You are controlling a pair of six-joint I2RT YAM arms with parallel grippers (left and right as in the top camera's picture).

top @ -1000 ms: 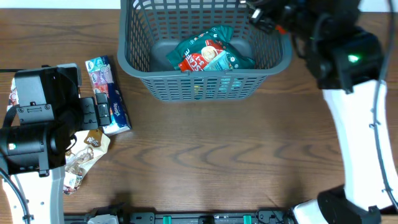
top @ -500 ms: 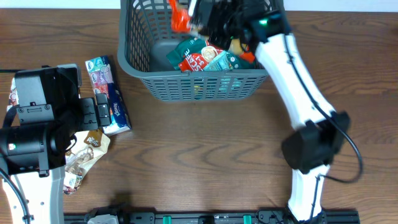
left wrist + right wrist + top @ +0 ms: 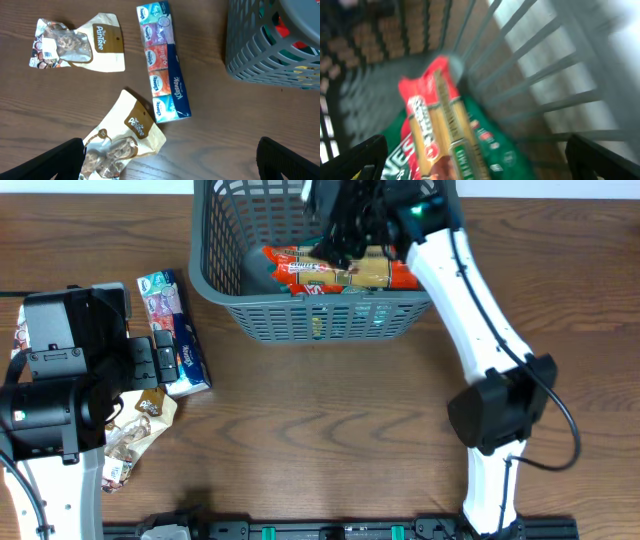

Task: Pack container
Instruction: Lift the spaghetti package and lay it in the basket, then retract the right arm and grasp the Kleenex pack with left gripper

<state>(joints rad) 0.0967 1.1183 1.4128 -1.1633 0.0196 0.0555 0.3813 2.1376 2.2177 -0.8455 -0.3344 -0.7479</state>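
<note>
The container is a dark grey slotted basket at the table's back edge. Inside it a long red and yellow packet lies across a green packet. My right gripper hovers inside the basket just above them. Seen from the right wrist, the gripper is open, with the red and yellow packet lying loose below and between the fingers. My left gripper stands wide open over the table at the left, holding nothing. A corner of the container shows in the left wrist view.
A long tissue multipack lies left of the basket. Two brown and white snack pouches lie near the left gripper, one right by its left finger. The right arm's white links reach across the table's right half.
The right arm swung in over the basket carrying the red and yellow packet, then opened. The packet now lies on the green one. The left arm has not moved.
</note>
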